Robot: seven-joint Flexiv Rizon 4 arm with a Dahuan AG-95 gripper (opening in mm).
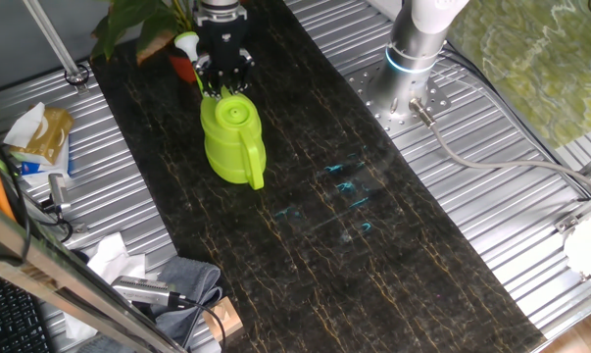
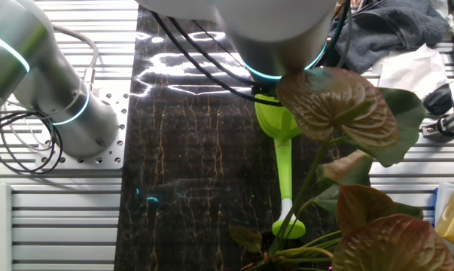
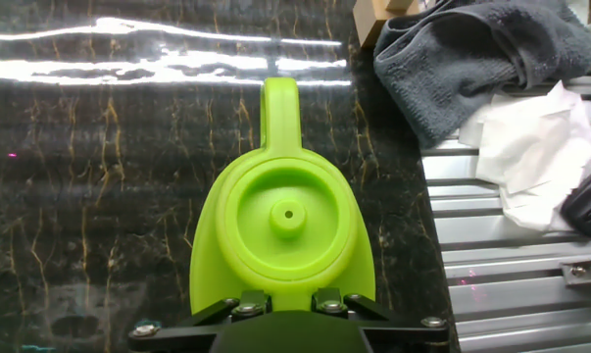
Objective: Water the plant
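The plant had broad leaves, some green, some brownish-red, on long stalks. In one fixed view its reddish pot showed just beside the gripper. No readable labels anywhere. The gripper sat right over the lime watering can, whose spout tip reached in under the leaves. Couldn't tell if the fingers were apart or clamped on the can.
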